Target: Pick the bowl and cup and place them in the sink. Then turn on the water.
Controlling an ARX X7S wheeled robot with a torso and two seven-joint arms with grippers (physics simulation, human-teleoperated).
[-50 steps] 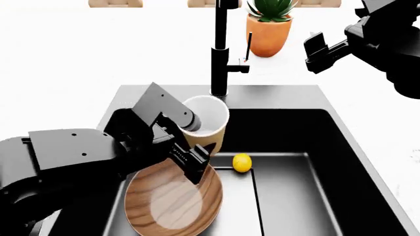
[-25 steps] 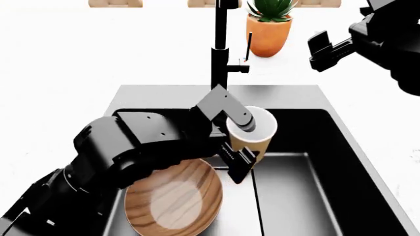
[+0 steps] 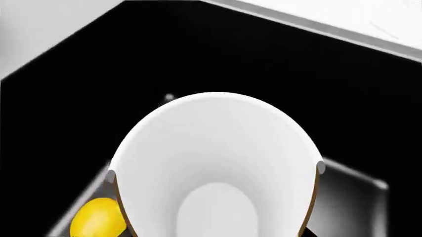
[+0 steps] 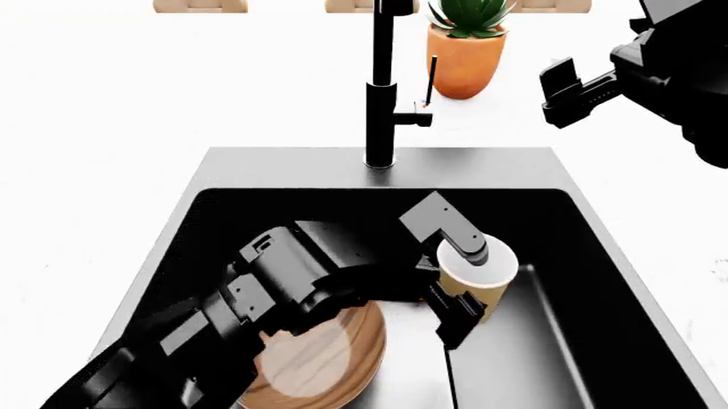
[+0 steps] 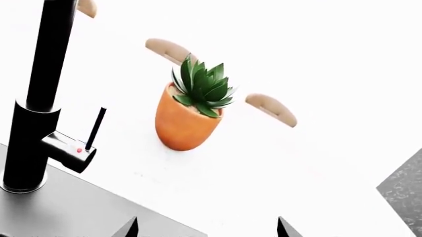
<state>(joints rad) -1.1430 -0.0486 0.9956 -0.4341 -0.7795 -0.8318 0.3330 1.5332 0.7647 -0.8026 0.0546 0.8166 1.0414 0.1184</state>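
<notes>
The head view looks forward and down from above the sink (image 4: 586, 256), taking in both arms and the faucet (image 4: 381, 85) at the far rim. The left wrist view sits very close over the cup (image 3: 218, 168), facing down into the basin. The right wrist view hangs higher over the counter, facing the faucet's lever and the plant pot (image 5: 185, 118), both also seen by the head view

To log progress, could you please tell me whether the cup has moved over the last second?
Yes. The cup, held by the left pincer, has moved rightward and lower into the sink, away from the faucet.
</notes>
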